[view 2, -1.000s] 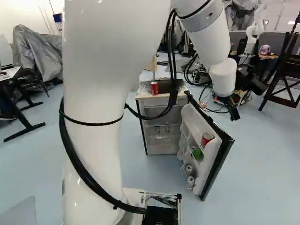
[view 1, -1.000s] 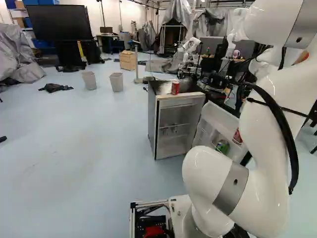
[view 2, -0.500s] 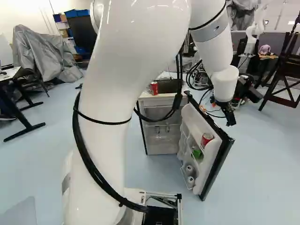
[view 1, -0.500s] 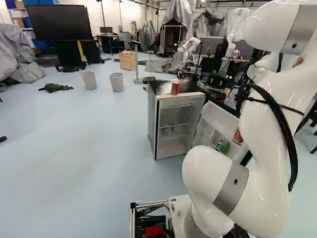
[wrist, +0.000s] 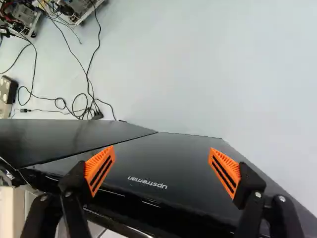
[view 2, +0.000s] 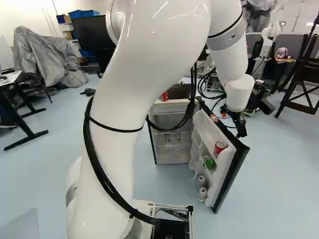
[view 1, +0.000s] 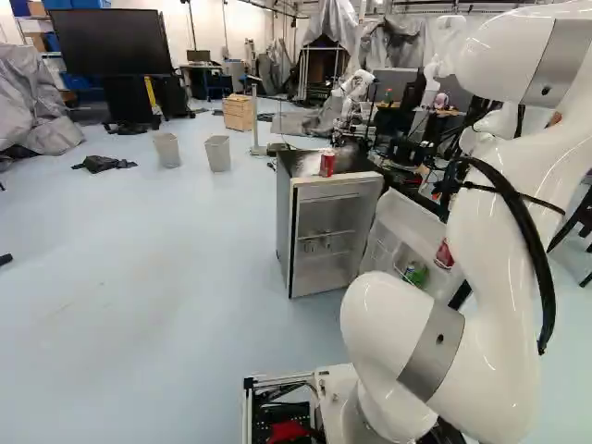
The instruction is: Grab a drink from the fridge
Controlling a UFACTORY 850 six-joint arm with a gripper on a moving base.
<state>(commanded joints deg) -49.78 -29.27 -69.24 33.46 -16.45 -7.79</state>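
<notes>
your end effector [wrist: 162, 169] is spread near the open fridge door [wrist: 183, 158]; the red can [view 2: 220, 147] sits in its inner shelf. sweep low and you could bump it shut (blocking that can).

Robotics lab; another robot [view 1: 354, 91], trailing cables [wrist: 88, 74]

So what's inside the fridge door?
In the door, I see a red can, something green lower down, and two pale round things near the bottom. Anything tucked behind them is covered, so I can't tell.
</notes>
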